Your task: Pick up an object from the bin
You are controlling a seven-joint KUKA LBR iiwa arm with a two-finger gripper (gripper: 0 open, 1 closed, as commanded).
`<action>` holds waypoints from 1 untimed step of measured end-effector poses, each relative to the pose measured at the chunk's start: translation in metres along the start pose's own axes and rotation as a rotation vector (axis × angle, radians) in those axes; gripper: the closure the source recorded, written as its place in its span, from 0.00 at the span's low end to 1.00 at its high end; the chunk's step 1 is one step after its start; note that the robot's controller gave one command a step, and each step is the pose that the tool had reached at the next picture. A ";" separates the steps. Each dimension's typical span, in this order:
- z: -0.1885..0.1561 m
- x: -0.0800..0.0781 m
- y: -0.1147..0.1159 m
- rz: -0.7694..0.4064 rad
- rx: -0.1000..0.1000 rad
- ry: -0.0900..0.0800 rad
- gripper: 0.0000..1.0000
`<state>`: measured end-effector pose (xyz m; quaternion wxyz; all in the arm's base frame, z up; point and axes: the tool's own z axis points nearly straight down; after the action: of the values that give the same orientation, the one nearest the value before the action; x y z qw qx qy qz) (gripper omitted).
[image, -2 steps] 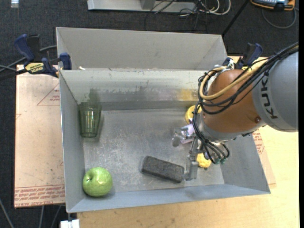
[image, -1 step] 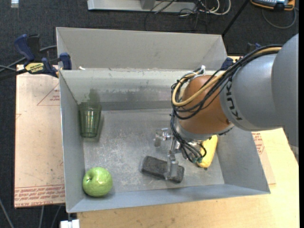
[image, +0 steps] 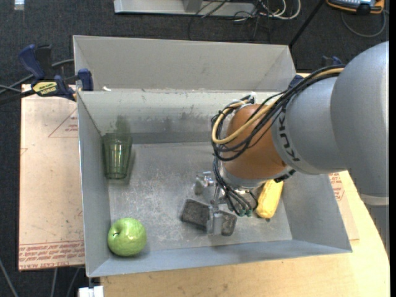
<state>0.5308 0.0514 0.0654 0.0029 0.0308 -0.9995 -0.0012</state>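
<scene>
You are looking down into a large grey metal bin with sloping walls and a speckled floor. A thick silver KUKA arm reaches in from the view's right, its rounded orange wrist cover wrapped in yellow and black cables. It is low over the middle of the floor, towards the near wall. A green translucent ribbed tumbler lies on its side at the far left, and a round green apple sits in the near left corner, both well apart from the arm. A yellow, banana-like oblong thing lies just beside the wrist on the view's right. The gripper is down at floor level, and you cannot tell whether it is open or closed. A dark grey, flat, roughly rectangular block lies immediately to its left in the view, touching or nearly so. Its long side runs roughly across the view with a slight tilt. A small grey-brown lump sits just on the gripper's other side. The block looks like the likeliest target, but you cannot confirm it is gripped.
</scene>
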 end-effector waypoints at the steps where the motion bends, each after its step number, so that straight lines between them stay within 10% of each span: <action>1: -0.006 0.031 0.008 0.034 0.000 -0.014 1.00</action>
<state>0.4992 0.0571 0.0713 -0.0042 0.0137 -0.9999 -0.0015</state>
